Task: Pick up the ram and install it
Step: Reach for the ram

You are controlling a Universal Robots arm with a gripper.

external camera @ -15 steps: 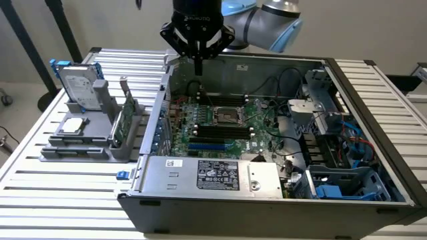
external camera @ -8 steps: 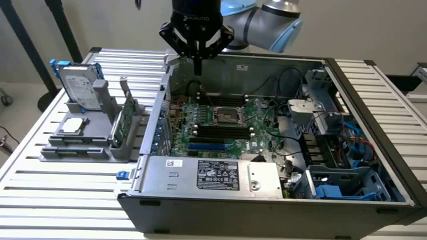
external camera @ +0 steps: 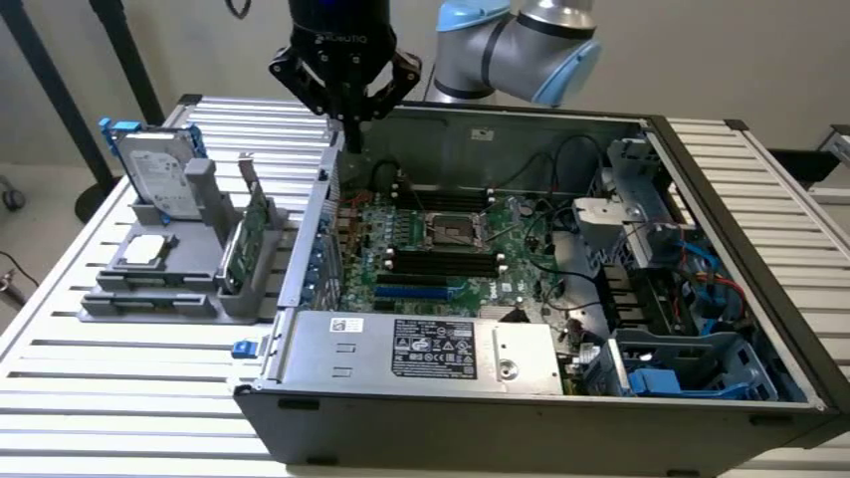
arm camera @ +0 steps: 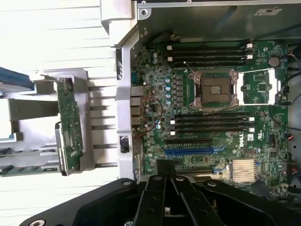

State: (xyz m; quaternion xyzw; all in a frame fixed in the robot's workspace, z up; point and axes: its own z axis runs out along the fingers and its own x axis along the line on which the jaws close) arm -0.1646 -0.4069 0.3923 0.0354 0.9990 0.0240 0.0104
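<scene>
My gripper (external camera: 356, 134) hangs high over the back left corner of the open computer case (external camera: 531, 398), above its left wall. Its fingers (arm camera: 155, 197) are pressed together with nothing between them. The black memory slots (external camera: 445, 261) (arm camera: 211, 122) lie bare on the green motherboard beside the processor socket (arm camera: 211, 89). Thin dark-green strips that look like the ram (arm camera: 19, 168) sit low in the grey holder (external camera: 159, 289) outside the case, well away from the gripper.
The holder also carries a blue-framed hard drive (external camera: 153, 174), a processor chip (external camera: 143, 249) and a taller green card with a metal bracket (external camera: 246, 239) (arm camera: 68, 127). A power supply box (external camera: 425, 349) fills the case front. Cables and a drive cage (external camera: 664, 259) crowd the exterior view's right.
</scene>
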